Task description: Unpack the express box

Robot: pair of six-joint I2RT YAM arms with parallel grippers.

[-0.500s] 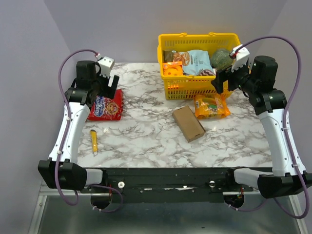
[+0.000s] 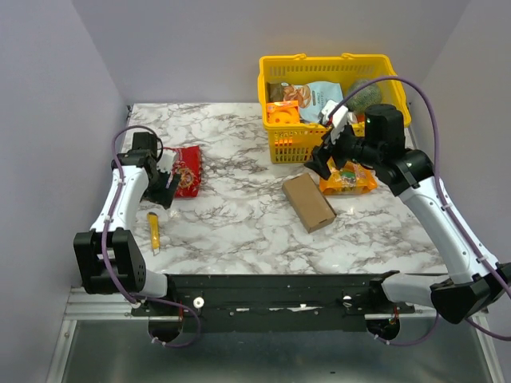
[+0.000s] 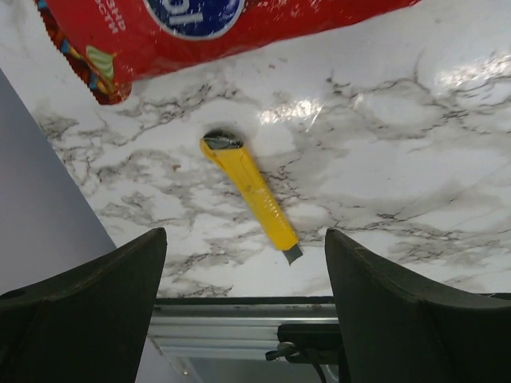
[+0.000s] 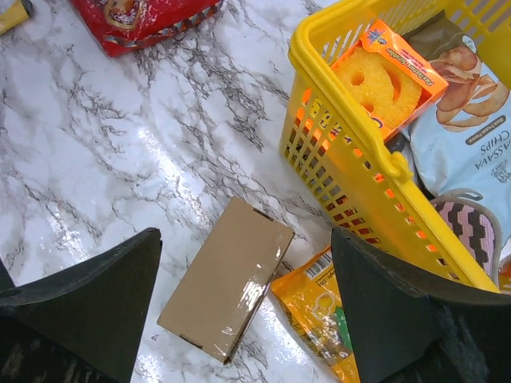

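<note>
Two arms are in play, and yours on the right is the nearer one: the right gripper (image 2: 324, 162) hangs with its jaws spread wide and empty, just past the far end of the express box (image 2: 308, 202). The box lies flat on the marble table (image 2: 239, 144), a little right of centre, toward you and slightly left of that gripper. Its long axis runs on a diagonal, far-left to near-right. In the right wrist view it sits between the two fingers, with a strip of clear tape shining along its length.

Mind the neighbours. The orange snack bag (image 2: 350, 179) lies just beside the box's far right corner, perhaps touching it, and the yellow basket (image 2: 335, 145) stands close behind both. A descent on the box has more room on its left flank.

Your left gripper (image 2: 166, 190) is also wide and empty, well apart from the box. It hovers near the yellow utility knife (image 3: 251, 191), which lies between its fingers in the wrist view, with the red snack bag (image 2: 188, 170) just beyond. Given the tape, the knife probably comes first.
</note>
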